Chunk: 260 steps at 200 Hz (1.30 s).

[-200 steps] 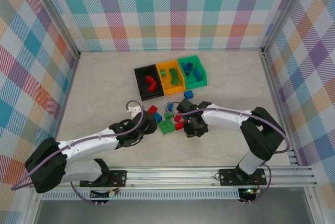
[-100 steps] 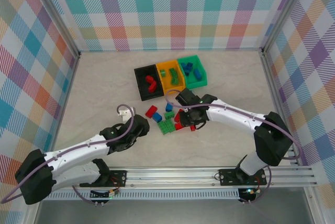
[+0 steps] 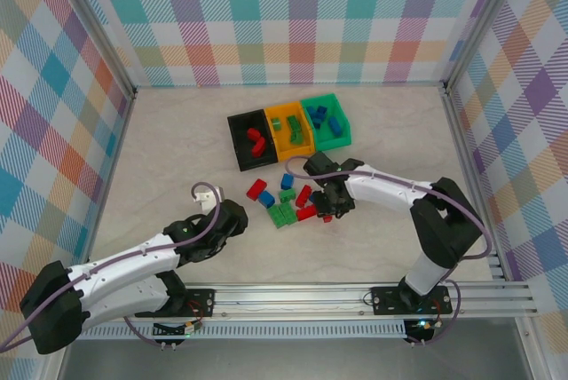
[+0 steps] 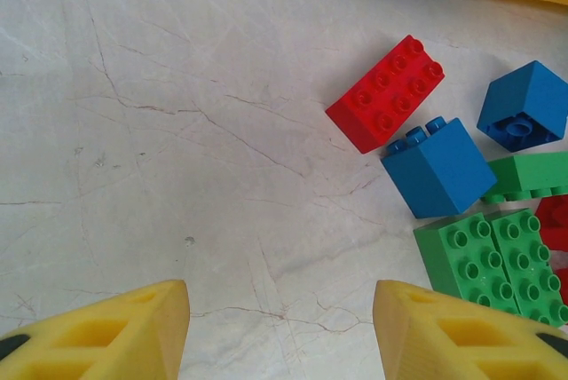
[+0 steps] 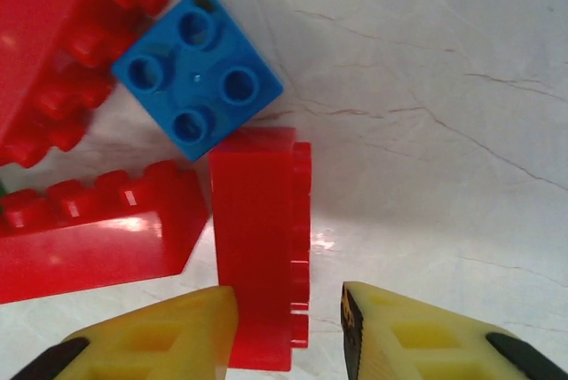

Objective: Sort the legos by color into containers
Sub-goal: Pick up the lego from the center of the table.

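The three joined bins stand at the back: black (image 3: 238, 142) with red legos, orange-yellow (image 3: 279, 134) with green ones, green (image 3: 341, 135) with blue ones. Loose legos lie in front: a red brick (image 3: 257, 188) (image 4: 386, 94), a blue one (image 3: 267, 200) (image 4: 439, 167), another blue (image 3: 287, 181) (image 4: 524, 105), green plates (image 3: 283, 214) (image 4: 493, 256). My right gripper (image 3: 330, 207) (image 5: 288, 327) is open around a red brick on its side (image 5: 259, 256), which touches the left finger; a blue 2x2 (image 5: 197, 83) lies beyond it. My left gripper (image 3: 234, 216) (image 4: 280, 327) is open over bare table.
Two more red bricks (image 5: 89, 238) (image 5: 53, 51) crowd the left side of the right gripper's brick. Metal frame posts and checkered walls enclose the table (image 3: 177, 149). Bare table lies left of the pile and right of the right arm.
My left gripper has pulled back from the pile toward the near left. My right gripper went up toward the bins, then came down at the pile's right edge. The blue brick by the green bin is gone from there.
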Motion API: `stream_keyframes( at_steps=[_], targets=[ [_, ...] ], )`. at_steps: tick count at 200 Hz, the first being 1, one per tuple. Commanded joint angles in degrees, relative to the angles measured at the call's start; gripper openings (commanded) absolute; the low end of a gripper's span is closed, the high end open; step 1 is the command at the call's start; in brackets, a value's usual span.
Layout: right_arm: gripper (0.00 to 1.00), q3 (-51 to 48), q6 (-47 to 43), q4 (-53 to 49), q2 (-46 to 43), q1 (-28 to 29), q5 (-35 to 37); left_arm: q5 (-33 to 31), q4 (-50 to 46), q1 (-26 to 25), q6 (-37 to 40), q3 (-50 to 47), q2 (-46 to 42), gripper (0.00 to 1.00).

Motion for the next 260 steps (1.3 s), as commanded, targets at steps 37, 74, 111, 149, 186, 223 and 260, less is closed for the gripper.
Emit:
stream_keyframes(
  at_steps=[37,74,111,149,186,223,260],
  targets=[
    [0.33,2.33,-2.03,2.32,7.28,0.14,-2.23,-0.78,-1.64,-0.93,-0.24,1.84,1.51,0.57],
    [0.46,3.07,-3.14,1.05,8.88,0.09,-1.26,-1.16,-1.32,-0.93,-0.90,0.51,0.48,0.57],
    [0.54,1.51,-2.24,0.59,8.68,0.08,-0.18,-0.99,-0.83,-0.93,-0.76,0.81,1.36,0.57],
    [0.47,0.61,-1.82,1.53,9.13,-0.17,-0.32,-0.70,0.38,-0.98,-0.11,1.48,3.35,0.57],
    [0.27,0.80,-2.37,2.00,6.34,-0.16,-1.24,-0.26,0.31,-0.92,0.44,2.38,4.54,0.57],
    [0.26,6.64,-4.48,-0.73,3.40,-0.18,-0.85,0.03,1.09,-0.93,0.14,1.74,4.57,0.57],
    [0.27,18.27,-7.17,-0.56,6.28,-0.20,-4.46,0.67,1.12,-0.93,0.11,2.22,4.99,0.57]
  ],
)
